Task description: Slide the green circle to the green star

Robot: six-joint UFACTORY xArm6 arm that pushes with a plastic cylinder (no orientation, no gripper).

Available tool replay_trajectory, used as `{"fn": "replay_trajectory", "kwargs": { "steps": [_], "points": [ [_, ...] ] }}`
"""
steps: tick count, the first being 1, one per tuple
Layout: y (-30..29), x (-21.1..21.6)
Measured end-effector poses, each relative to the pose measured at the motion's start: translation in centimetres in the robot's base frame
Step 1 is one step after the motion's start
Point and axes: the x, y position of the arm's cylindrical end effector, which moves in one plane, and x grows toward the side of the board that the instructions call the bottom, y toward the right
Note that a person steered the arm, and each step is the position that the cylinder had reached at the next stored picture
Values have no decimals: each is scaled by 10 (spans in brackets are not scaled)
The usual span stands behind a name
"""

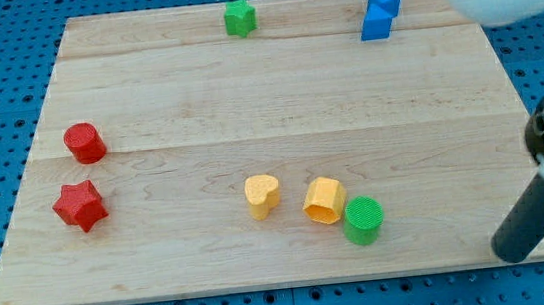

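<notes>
The green circle point(364, 220) lies near the view's bottom, right of centre, touching the yellow hexagon point(324, 201) on its left. The green star point(239, 17) sits near the board's top edge, at the view's top centre. My dark rod comes in from the view's right; my tip point(512, 253) rests near the board's bottom right corner, well to the right of the green circle and apart from it.
A yellow heart point(262, 195) lies left of the hexagon. A red circle point(84, 143) and a red star point(79, 205) are at the view's left. Two blue blocks point(379, 12) stand at the top right. The wooden board point(278, 112) lies on a blue pegboard.
</notes>
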Motion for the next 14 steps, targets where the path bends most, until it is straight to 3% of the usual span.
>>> {"fn": "replay_trajectory", "kwargs": {
  "steps": [3,5,6,7,9,10,12,13,14],
  "points": [
    [-130,-6],
    [-85,-102],
    [-93,-153],
    [-111,-167],
    [-111,-152],
    [-89,-171],
    [-126,-203],
    [-96,-159],
    [-25,-186]
  ]
}}
